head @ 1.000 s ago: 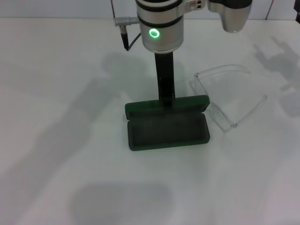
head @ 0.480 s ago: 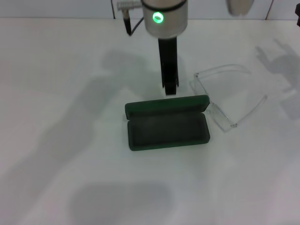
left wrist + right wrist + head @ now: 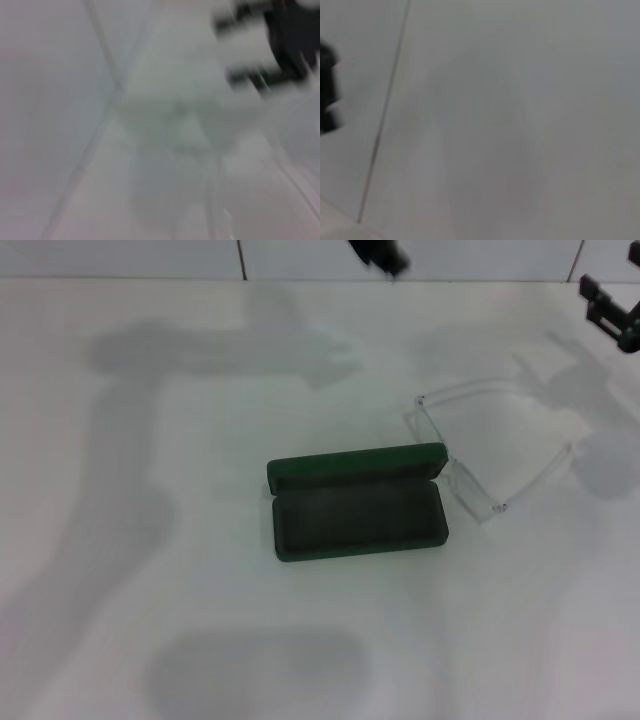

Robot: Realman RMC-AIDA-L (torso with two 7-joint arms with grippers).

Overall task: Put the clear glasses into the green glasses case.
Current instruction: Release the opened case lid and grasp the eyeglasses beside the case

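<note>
So the green glasses case (image 3: pixel 357 502) sits open on the white table (image 3: pixel 150 540), lid tilted up behind it, lining empty. The left gripper (image 3: pixel 378 252) is way up past the case, only a dark tip showing, can't tell how its jaws stand. The clear glasses (image 3: pixel 485 445) lie just beside the case's right end, arms unfolded. The right gripper (image 3: pixel 612 315) is beyond them at the edge, jaws unclear too.

A plain white matte tabletop (image 3: pixel 150 570) fills almost the whole head view, crossed by soft grey shadows. Along the far edge stands a pale white panelled wall (image 3: pixel 120 258), split by thin dark vertical seams. The light is even and diffuse.
</note>
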